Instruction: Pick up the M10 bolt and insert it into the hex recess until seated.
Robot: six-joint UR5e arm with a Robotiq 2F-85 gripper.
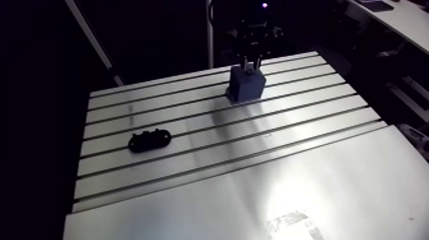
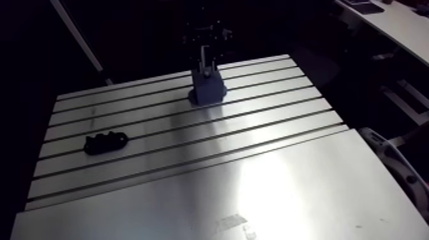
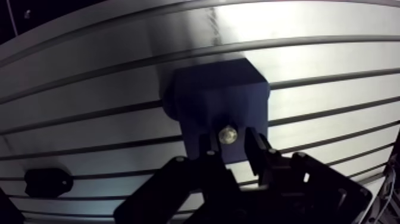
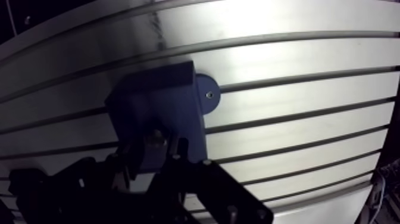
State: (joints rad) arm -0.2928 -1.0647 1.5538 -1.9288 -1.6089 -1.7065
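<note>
Arm view: the claw [image 1: 251,64] comes straight down onto the block [image 1: 246,85], probably so the bolt goes in square. The recess itself cannot be seen. A black part [image 1: 150,140] lies well off to the claw's side, clear of the work. The slotted table [image 1: 255,166] under the claw is flat and shiny, with bare space all round the block.

Wrist view: the bolt [image 3: 227,134] sits between the fingers [image 3: 209,143], which look open on either side of it over the block's top face. I judge insertion is under way; whether the bolt is seated cannot be told. The block lies under and just ahead of the claw.
</note>
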